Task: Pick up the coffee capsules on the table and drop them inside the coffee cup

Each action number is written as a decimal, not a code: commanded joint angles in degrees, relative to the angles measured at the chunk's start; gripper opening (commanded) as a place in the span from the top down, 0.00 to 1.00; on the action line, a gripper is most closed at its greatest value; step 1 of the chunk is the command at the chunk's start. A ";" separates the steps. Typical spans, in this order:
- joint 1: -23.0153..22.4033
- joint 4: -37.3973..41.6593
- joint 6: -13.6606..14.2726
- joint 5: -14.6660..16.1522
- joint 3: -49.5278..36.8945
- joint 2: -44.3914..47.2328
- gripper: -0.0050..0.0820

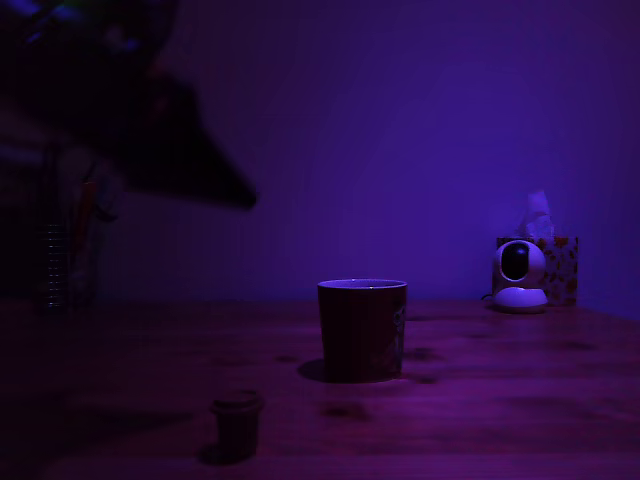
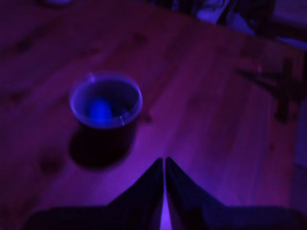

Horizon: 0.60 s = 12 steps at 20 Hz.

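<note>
Nearest me, the dark capsule (image 1: 238, 420) sits alone on the table (image 1: 500, 420), close to the front edge, bare wood all round it. Beyond it stands the coffee cup (image 1: 362, 330), mouth open upward; the wrist view shows a blue-topped capsule (image 2: 99, 110) already resting inside. The gripper (image 2: 164, 165) hangs above the table, clenched and holding nothing. Far back sit a white camera (image 1: 520, 275) and tissue box (image 1: 560, 268), well clear.

Dark claw (image 2: 164, 165) with two flat, triangular fingers (image 2: 144, 189) tapering to sharp tips.
</note>
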 commanded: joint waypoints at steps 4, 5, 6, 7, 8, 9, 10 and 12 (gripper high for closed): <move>1.09 2.58 -2.14 -0.52 -7.30 -4.63 0.96; 1.36 2.56 -2.14 -0.98 -8.76 -5.73 0.96; 1.70 2.56 -2.14 -1.05 -10.19 -6.84 0.96; 2.03 2.64 -2.21 -1.03 -11.69 -8.09 0.96; 2.36 2.64 -2.40 -1.03 -13.11 -9.44 0.96; 2.71 2.78 -2.54 -1.03 -14.51 -10.95 0.96; 3.04 3.15 -2.67 -1.03 -16.09 -12.61 0.96; 3.76 3.15 -3.78 -1.01 -18.43 -15.72 0.96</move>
